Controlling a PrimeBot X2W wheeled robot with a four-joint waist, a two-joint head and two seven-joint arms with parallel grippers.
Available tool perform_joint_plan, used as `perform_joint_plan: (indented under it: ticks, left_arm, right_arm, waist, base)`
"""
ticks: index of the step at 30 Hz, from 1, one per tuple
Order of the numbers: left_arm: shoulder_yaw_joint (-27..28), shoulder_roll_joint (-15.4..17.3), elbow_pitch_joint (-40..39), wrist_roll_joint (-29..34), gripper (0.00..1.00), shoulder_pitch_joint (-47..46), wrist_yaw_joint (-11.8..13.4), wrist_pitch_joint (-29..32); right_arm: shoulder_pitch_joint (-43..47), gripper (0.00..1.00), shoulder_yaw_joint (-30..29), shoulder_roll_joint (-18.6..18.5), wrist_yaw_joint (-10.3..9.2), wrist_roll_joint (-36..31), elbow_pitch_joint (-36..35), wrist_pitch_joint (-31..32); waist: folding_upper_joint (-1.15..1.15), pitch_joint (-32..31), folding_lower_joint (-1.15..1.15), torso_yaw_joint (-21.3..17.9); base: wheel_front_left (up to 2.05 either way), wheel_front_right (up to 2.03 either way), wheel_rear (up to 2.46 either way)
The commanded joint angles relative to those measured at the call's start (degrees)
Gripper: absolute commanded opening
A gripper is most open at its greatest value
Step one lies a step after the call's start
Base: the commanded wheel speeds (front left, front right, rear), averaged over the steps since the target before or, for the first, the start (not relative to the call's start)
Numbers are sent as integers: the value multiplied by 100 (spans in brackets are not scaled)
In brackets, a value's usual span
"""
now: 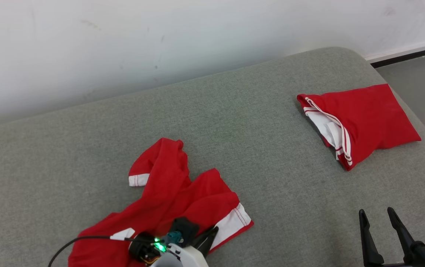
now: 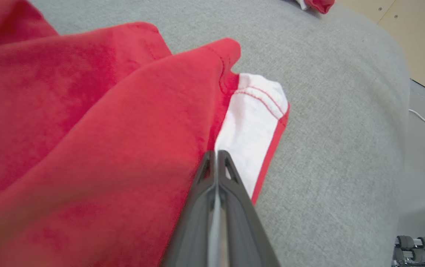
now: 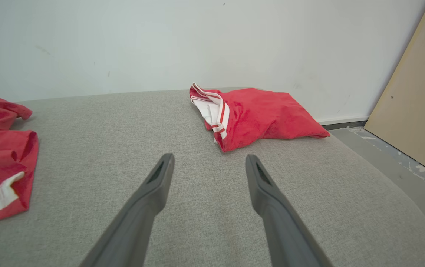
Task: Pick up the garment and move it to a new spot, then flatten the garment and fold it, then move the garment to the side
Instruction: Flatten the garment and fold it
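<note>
At the lower left of the head view the garment (image 1: 171,189) lies crumpled on the grey cushion (image 1: 272,159), red with white trim. Its long axis slants from the bottom-left corner up toward the frame's middle. One sleeve (image 1: 153,163) points up the frame, its white cuff turned leftward. The left gripper (image 1: 208,237) sits at the garment's lower right edge, jaws pressed together where the red fold meets the white band (image 2: 249,129). It seems to be pinching the cloth there, so the bulk of the garment trails away to the left of the grip. This arm is plainly the nearer one. Further right is a stretch of open cushion, probably room enough for the new spot. At the upper right lies a folded red piece (image 1: 368,118), well apart. At the lower right the right gripper (image 1: 377,215) hovers with fingers spread, holding nothing
</note>
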Motion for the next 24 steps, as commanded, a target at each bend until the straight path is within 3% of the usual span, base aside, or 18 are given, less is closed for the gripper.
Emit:
perform_joint_plan:
  ticks: [1,12,22,23,24]
  left_arm:
    - [-29,-14,53,-75,0,-4,-27,-34]
    - [-136,-27,-340,-35,0,49,-18,-127]
    - [-568,44,-917,121,0,524,36,132]
    - [-592,26,-928,131,15,551,55,121]
    - [-608,8,-934,143,71,563,66,77]
  right_arm:
    - [-37,100,-15,0,-17,16,-17,6]
    - [16,100,-46,-26,-17,11,-2,6]
    - [19,100,-68,-49,-17,-4,-20,6]
    - [19,100,-72,-50,-17,-5,-19,6]
    - [19,100,-77,-53,-17,-7,-19,6]
  waist:
    - [0,-2,0,2]
    - [0,-66,0,66]
    - [0,-54,0,154]
    - [0,-52,0,165]
    - [0,-51,0,176]
  base:
    - [0,0,0]
    - [0,0,0]
    - [0,0,0]
    - [0,0,0]
    - [0,0,0]
